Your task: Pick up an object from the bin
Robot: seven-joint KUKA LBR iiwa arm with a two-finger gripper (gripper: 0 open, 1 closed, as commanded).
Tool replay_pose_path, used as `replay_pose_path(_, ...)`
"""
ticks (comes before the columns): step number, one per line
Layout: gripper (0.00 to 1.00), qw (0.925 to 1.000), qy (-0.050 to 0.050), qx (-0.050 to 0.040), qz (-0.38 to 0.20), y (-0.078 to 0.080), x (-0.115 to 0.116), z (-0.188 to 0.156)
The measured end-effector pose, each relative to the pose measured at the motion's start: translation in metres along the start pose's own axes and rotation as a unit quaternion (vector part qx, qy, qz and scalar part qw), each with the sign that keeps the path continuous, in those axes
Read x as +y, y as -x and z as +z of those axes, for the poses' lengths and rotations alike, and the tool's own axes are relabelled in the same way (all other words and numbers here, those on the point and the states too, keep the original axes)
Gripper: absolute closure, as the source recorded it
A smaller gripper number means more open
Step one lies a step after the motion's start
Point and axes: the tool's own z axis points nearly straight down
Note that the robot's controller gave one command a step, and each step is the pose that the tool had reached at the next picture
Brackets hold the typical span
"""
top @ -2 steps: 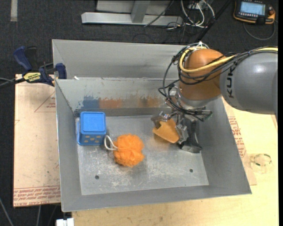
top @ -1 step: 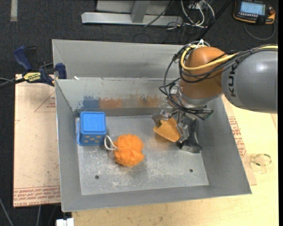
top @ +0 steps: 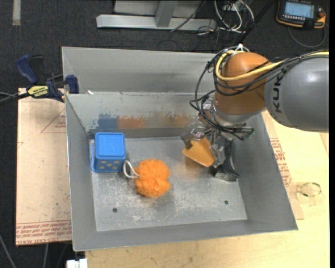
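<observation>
1. Grey metal bin (top: 172,212): sloped walls, scuffed flat floor.
2. Blue box (top: 109,152): on the floor, left side.
3. Orange mesh puff (top: 153,178) with white cord (top: 129,168): mid-floor, just beside the box.
4. Orange wedge-like piece (top: 199,154): right of centre; possibly clear of the floor.

a blue box (top: 109,151) with a square lid and small pale dots on its front face sits on the floor of the bin (top: 172,209), close to the left wall and near the back. just beside it, to its right and nearer the front, lies a round orange mesh pouf (top: 153,178), loose and ruffled. a white cord loop (top: 129,170) runs from the pouf toward the box's lower corner. outside the bin, on the dark floor (top: 31,31) beyond the back wall, a flat grey metal base (top: 157,18) lies beside a tangle of black cables (top: 235,18). a handheld pendant (top: 301,11) with orange trim rests at the far right. a small clear plastic piece (top: 308,191) lies right of the bin.
</observation>
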Motion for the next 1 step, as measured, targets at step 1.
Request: replay_pose_path(1,1.00,1.0000,0.000,0.0001,0.000,0.0001,0.0001,-0.0106)
